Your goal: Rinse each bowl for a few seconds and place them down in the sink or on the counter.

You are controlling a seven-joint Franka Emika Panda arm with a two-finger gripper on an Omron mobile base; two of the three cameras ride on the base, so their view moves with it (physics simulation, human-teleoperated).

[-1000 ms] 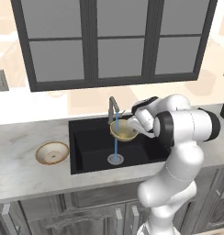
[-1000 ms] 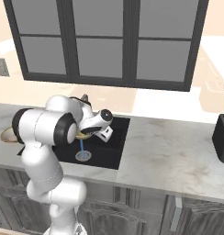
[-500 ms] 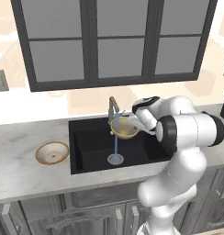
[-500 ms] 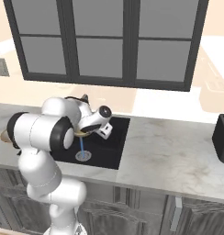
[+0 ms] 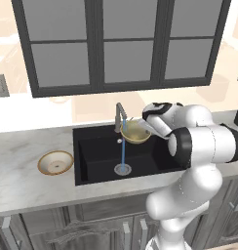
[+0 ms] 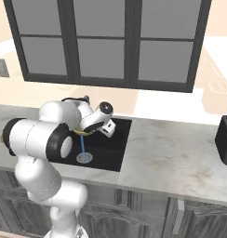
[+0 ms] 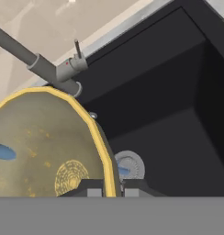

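A: Surface and room?

B: A long light grey-white marbled stone counter (image 5: 23, 183) is seen over grey cabinets (image 5: 106, 222). A large matte black rectangular sink (image 5: 99, 156) is set into it, with a round silver drain (image 5: 122, 169) on its floor. A grey metal faucet (image 5: 119, 116) is mounted at the back rim. Dark-framed windows with grey panes (image 5: 121, 44) are seen above, on a pale peach wall. A black boxy appliance (image 6: 225, 139) is placed at the counter's far right; what kind cannot be told.

A: Task items located?

B: A deeper olive-yellow round bowl (image 5: 135, 132) is held over the basin, just beside the faucet spout. A thin blue stream of water (image 5: 123, 155) is shown falling to the drain. In the hand view the bowl's speckled inside (image 7: 45, 151) is seen, with a blue water patch near the left edge. A shallow round bowl with tan-orange rim and cream inside (image 5: 55, 162) is set on the counter left of the sink, well apart from the other bowl.

A: Pincer?

B: The two-finger gripper (image 7: 114, 186) is closed tight on the olive-yellow bowl's rim, with the wall pinched between the tips.

A: Brands, labels, writing?

B: Nothing readable is made out.
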